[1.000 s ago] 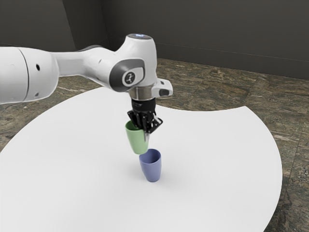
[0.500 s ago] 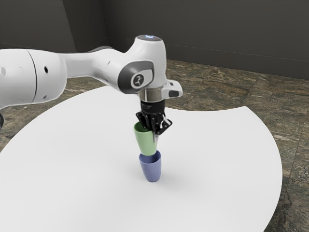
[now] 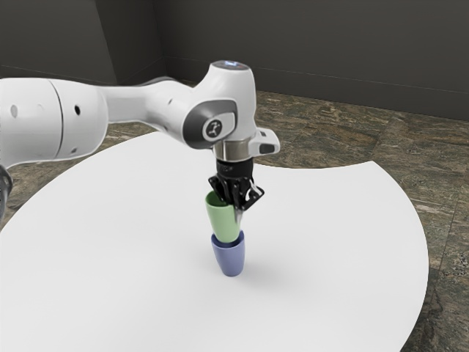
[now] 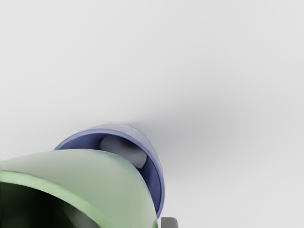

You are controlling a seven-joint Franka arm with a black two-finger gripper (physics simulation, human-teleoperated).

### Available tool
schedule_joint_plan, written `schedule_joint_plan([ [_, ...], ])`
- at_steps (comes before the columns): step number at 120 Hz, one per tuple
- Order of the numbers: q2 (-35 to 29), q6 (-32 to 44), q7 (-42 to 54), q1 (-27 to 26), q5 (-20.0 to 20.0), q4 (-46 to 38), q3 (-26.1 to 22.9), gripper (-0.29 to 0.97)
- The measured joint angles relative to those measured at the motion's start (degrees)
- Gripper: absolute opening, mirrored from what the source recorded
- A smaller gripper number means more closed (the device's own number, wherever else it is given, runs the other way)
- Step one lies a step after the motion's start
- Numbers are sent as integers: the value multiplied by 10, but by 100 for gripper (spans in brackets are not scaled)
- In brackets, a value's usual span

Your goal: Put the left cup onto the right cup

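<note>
Surroundings: round white worktop [image 3: 330, 242] with both cups near its middle; brown stone floor [image 3: 352, 132] around it and a dark wall [image 3: 330, 37] behind.
In the way: the white arm [image 3: 110, 117] reaches in from the exterior view's left and hangs straight above the cups.
Pincer [image 3: 236, 204]: fingers point down, set narrowly apart, clenched on the green cup's rim on the side toward the exterior view's right.
Green cup [image 3: 222, 218]: mouth up, leaning a little, its base set down into the mouth of the blue cup.
Blue cup [image 3: 229, 257]: upright on the worktop, directly beneath the green one.
Exterior view: gives the stack from the side, one cup above the other, and the grip at the rim.
Wrist view: looks down past the green cup [image 4: 85, 180], large and blurred under the hand, into the blue cup [image 4: 156, 175]; the green wall covers part of the blue mouth, with bare worktop [image 4: 190, 57] beyond.
</note>
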Motion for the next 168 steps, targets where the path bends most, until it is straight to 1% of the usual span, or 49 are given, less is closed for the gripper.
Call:
schedule_joint_plan([
  [28,16,18,-4,0,1,1,0,-10],
  [65,19,32,-8,0,0,-2,0,-10],
  [86,18,36,-8,0,-3,-4,1,29],
  [94,18,36,-9,1,-4,-6,1,39],
  [104,17,37,-10,1,-4,-6,1,48],
  [116,16,36,-10,0,-4,-7,1,55],
  [130,12,34,-11,1,-4,-6,2,60],
  [147,-3,26,-12,1,-4,-5,4,63],
  [168,-44,1,-13,2,-3,-3,5,65],
])
